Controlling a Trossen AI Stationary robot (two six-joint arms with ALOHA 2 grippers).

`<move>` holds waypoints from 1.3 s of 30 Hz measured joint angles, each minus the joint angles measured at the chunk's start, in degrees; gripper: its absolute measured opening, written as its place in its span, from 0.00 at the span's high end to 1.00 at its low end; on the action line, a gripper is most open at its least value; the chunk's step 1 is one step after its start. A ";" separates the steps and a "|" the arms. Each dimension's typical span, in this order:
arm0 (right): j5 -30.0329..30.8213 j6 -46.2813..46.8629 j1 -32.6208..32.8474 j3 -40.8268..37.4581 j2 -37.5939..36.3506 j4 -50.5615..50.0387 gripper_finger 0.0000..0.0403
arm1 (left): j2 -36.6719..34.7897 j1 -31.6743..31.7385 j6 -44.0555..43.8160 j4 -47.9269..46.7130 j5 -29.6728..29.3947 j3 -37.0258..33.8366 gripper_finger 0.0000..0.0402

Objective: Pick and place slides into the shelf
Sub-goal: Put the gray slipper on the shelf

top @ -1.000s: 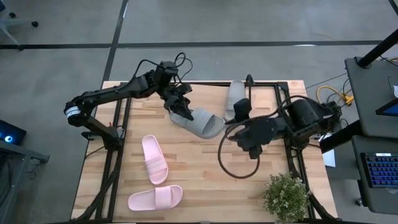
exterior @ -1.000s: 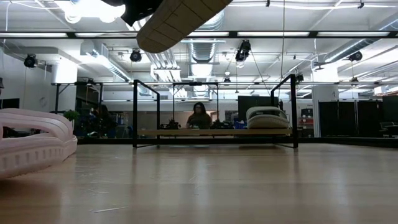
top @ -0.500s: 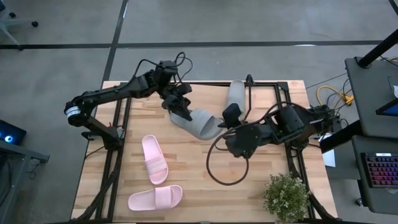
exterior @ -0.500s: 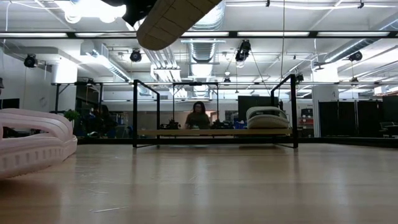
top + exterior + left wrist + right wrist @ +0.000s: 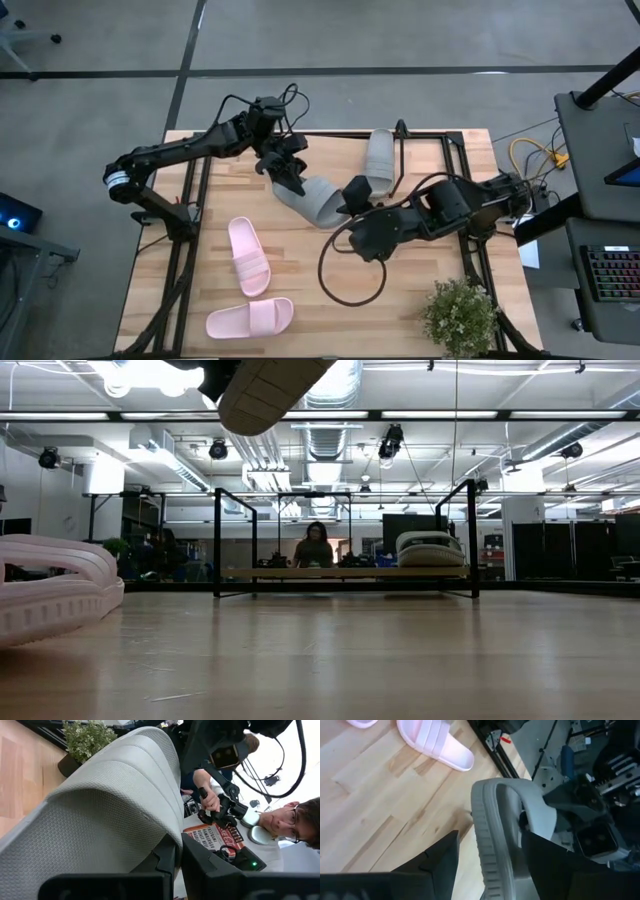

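Note:
A light grey slide point(image 5: 318, 202) hangs in the air over the table's middle, held by my left gripper point(image 5: 290, 178), which is shut on it. In the low view only its sole point(image 5: 275, 390) shows at the top. My right gripper point(image 5: 352, 190) is open. In the right wrist view its fingers stand on either side of the slide's free end point(image 5: 487, 825), and I see no touch. The second grey slide point(image 5: 380, 155) lies on the shelf's board point(image 5: 330, 572). Two pale pink slides point(image 5: 248, 255) point(image 5: 250, 317) lie sole-down on the table. My left gripper holds the grey slide near its middle, the bare heel end toward the table's far left. The fingers point(image 5: 167, 862) close on the strap's edge, coming slanting down from the far left. The slide is lifted clear and tilted, its other end toward the right arm.
A potted plant point(image 5: 460, 315) stands at the near right corner. A black cable loop point(image 5: 350, 270) hangs from the right arm over the table's middle. The shelf's black uprights point(image 5: 216, 540) stand along the far edge. People sit beyond the table.
My right gripper has moved toward the table's left, from beside the shelved grey slide to the free end of the held grey slide. Its cable loop has swung along with it. The held slide has shifted slightly toward the left.

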 joint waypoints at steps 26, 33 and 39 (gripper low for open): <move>1.20 -1.71 -0.98 -0.94 1.12 2.18 0.93 | 0.00 0.00 0.04 0.04 2.24 0.00 1.00; 1.61 -1.50 -0.98 -0.94 1.12 2.22 0.93 | 0.00 0.02 0.09 0.19 2.22 0.00 1.00; 2.00 -1.09 -0.98 -0.94 1.12 2.22 0.93 | 0.00 0.04 0.05 0.28 1.90 0.00 1.00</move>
